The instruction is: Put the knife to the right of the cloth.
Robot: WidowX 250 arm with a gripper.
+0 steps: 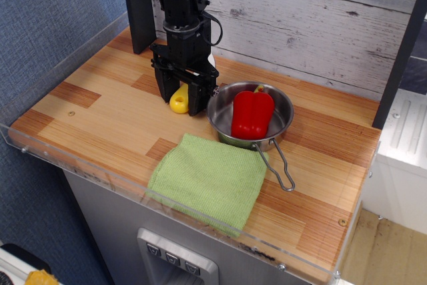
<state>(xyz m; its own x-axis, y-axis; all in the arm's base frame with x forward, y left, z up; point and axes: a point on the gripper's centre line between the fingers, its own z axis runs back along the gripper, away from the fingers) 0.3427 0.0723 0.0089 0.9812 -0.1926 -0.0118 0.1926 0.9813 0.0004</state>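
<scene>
Straddling the knife (pixel 179 100), the claw (pixel 180 97) stands low over the tabletop (pixel 100 121) with its 2 fingers spread, 1 on either side of the yellow handle; whether they touch it is hard to tell. The handle's rounded end shows, pointing toward the front-left; all but a bit of the white blade is hidden behind the claw, so the long axis probably runs back-right. Just right of the claw sits a steel pan (pixel 283 121) holding a red pepper (pixel 253 114). The cloth (pixel 208 180) lies in front of the pan, well apart from the knife.
</scene>
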